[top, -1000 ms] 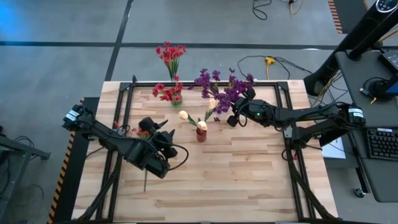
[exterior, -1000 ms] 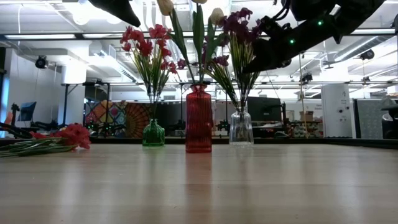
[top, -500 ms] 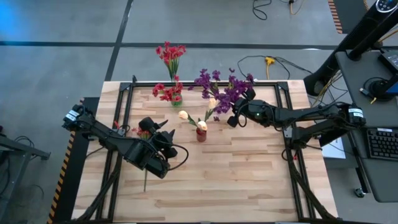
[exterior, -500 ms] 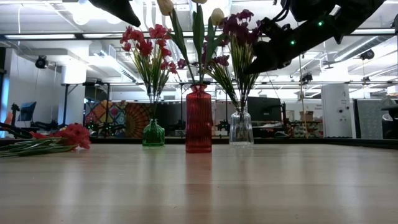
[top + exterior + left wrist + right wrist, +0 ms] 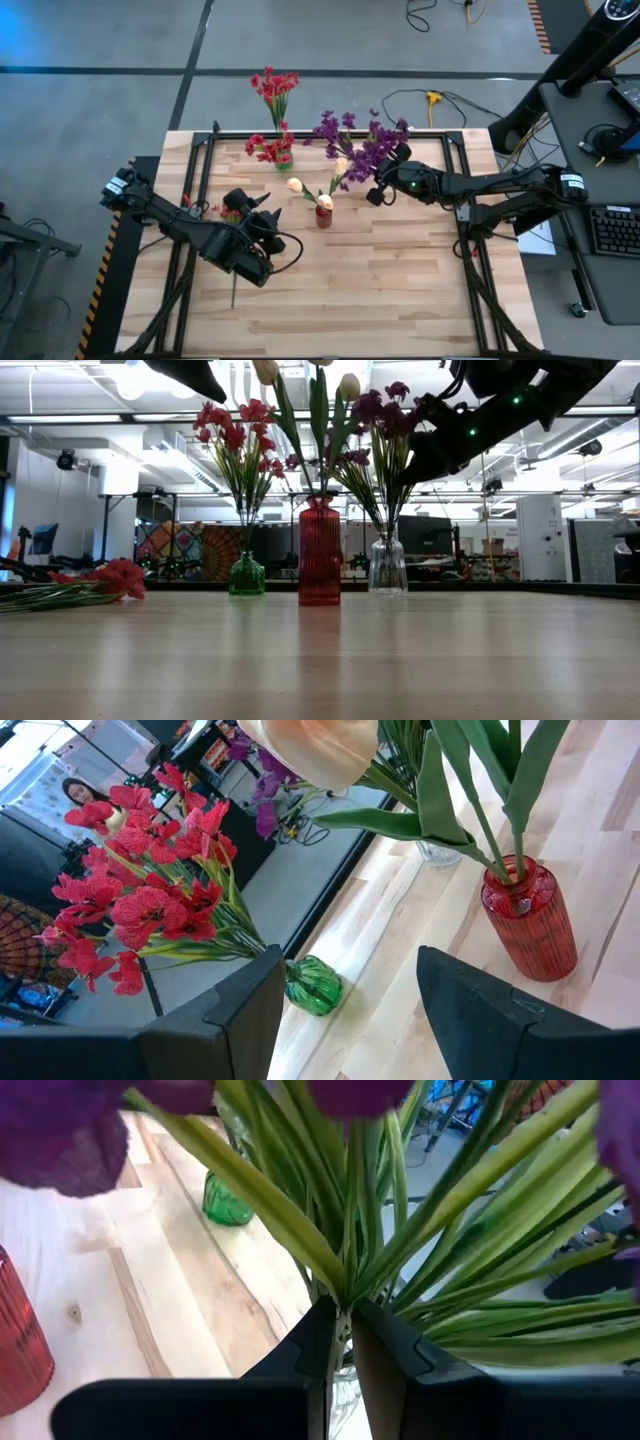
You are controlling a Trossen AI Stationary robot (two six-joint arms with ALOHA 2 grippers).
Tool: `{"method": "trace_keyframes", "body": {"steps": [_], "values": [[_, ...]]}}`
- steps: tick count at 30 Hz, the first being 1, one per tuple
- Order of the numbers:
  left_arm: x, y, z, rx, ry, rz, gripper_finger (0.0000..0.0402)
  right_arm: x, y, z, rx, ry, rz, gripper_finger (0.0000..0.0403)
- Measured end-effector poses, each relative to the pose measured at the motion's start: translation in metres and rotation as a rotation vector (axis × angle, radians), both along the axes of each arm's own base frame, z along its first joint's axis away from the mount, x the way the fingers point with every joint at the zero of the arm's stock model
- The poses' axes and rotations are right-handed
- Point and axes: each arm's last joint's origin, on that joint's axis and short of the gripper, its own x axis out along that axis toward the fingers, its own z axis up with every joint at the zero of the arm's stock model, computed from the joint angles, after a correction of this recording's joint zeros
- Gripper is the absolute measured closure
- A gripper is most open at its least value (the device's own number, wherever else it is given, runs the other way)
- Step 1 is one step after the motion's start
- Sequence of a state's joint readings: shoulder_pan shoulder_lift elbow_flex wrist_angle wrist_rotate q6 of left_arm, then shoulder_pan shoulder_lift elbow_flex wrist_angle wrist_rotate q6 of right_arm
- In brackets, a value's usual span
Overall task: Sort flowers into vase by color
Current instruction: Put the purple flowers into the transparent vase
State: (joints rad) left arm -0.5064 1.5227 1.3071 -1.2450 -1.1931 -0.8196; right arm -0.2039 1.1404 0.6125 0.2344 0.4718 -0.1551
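Near the table's left edge a loose red sprig [image 5: 95,582] lies flat, the left gripper [image 5: 262,240] above it — fingers [image 5: 480,1010] parted, empty. Nearer the middle stands the red vase of cream tulips; toward the far edge, the green vase [image 5: 246,576] of red flowers [image 5: 273,88] and the clear vase [image 5: 387,565] of purple flowers [image 5: 340,130] — the right gripper [image 5: 338,1342] pinched on a purple stem [image 5: 346,1230].

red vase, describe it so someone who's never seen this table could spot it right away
On the wooden table stand three small vases. The red vase is the middle one in the low view, between the green vase and the clear glass vase. It alone is ribbed and red, the tallest, and holds cream-yellow flowers.
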Motion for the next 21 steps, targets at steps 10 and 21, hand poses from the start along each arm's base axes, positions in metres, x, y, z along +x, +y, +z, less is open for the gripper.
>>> {"method": "trace_keyframes", "body": {"steps": [10,21], "values": [[0.0003,-0.0012,-0.0018,-0.073,0.015,-0.003,0.0192,-0.0008,0.0002,-0.0021,-0.005,0.031,0.004,0.0364],[-0.0005,-0.0047,-0.0073,-0.335,0.028,0.038,0.0192,-0.0033,0.0001,-0.0004,0.012,0.023,-0.038,0.0279]]}}
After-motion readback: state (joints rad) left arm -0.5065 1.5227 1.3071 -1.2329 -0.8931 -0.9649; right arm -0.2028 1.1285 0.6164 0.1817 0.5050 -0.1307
